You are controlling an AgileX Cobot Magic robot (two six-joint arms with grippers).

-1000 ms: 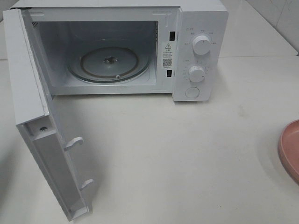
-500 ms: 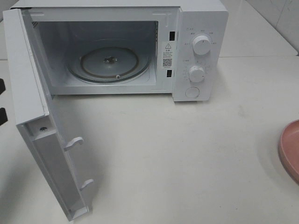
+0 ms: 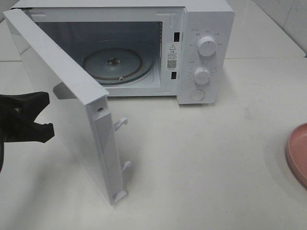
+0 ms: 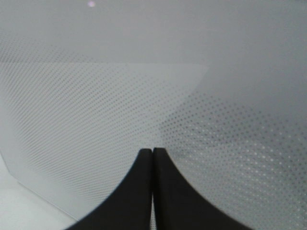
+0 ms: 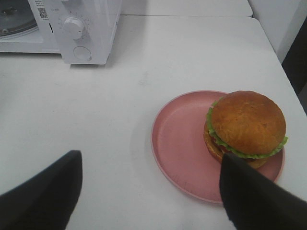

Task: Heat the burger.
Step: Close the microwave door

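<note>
Burger (image 5: 247, 125) is seen resting on the pink plate (image 5: 182, 143) well apart from the microwave (image 3: 201, 28), whose door (image 3: 62, 96) is met by the closed left gripper (image 4: 152, 158); grasping by the wide-open right gripper (image 5: 151, 191) is judged next.

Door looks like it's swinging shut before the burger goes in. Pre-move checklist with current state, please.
1. Microwave door fully open: not ok. It stands about halfway across the opening; a second ago it was swung wide.
2. Left pincer clear of the door: not ok. It is shut, with its tips right at the door's outer face; contact cannot be told.
3. Turntable free: ok, nothing on the glass.
4. Burger ready to pick: ok, upright on the pink plate, off centre toward one rim.
5. Right pincer ready: ok, open, holding nothing, short of the plate.
6. Path to the cavity: not ok, the door partly blocks it.
</note>
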